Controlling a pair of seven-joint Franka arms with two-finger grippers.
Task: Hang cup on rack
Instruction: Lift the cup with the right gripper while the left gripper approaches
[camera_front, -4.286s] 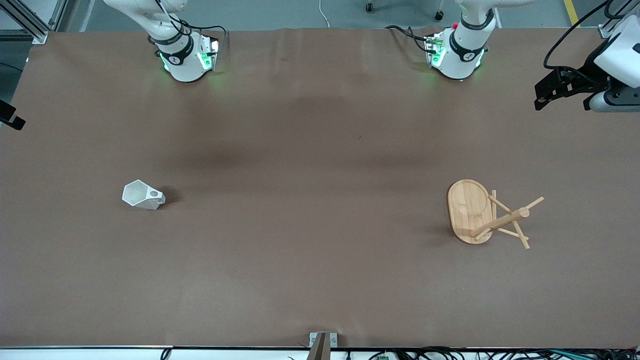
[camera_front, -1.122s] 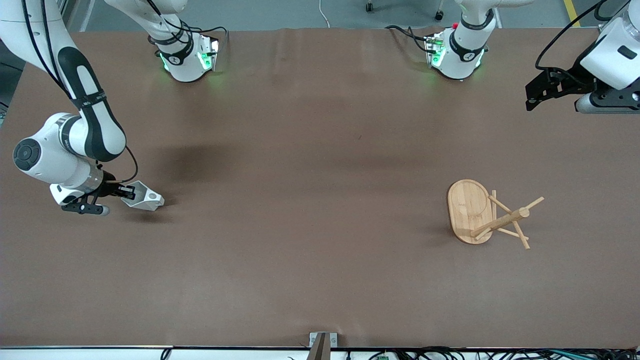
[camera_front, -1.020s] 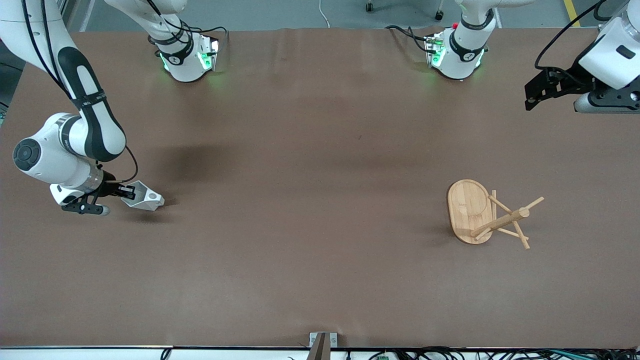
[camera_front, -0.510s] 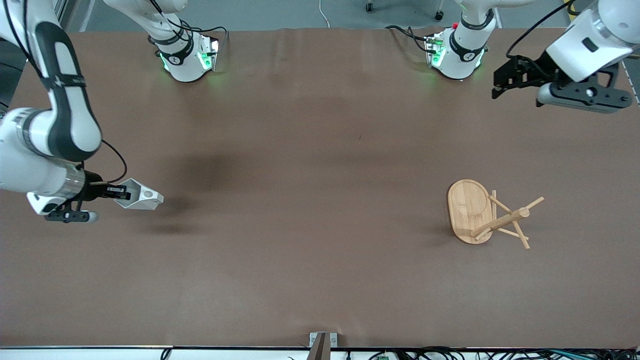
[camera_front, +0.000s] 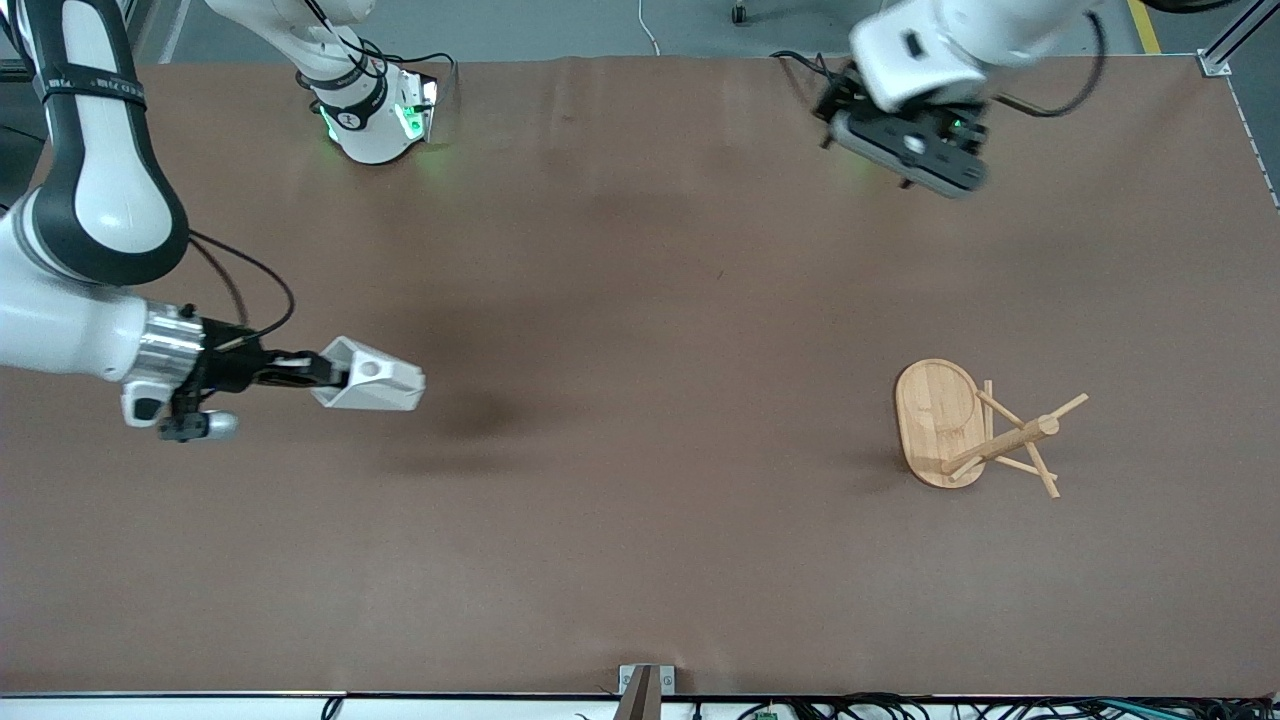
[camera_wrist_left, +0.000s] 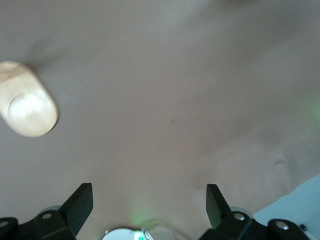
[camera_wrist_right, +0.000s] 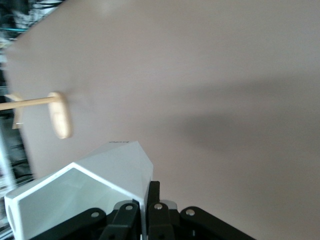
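the white faceted cup (camera_front: 368, 377) is pinched by its rim in the right tool (camera_front: 318, 372), raised over the brown tabletop (camera_front: 640, 560), well apart from the bamboo rack (camera_front: 958, 425). the left tool (camera_wrist_left: 149, 201) is spread, raised near its base.

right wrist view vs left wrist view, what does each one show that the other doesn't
Only the right wrist view shows the cup, its wall pinched in the shut right gripper, and the rack's post sticking out from its base.

Only the left wrist view shows the left gripper, fingers spread wide and holding nothing, above bare table.

Both show the rack off in the distance and the brown table underneath.
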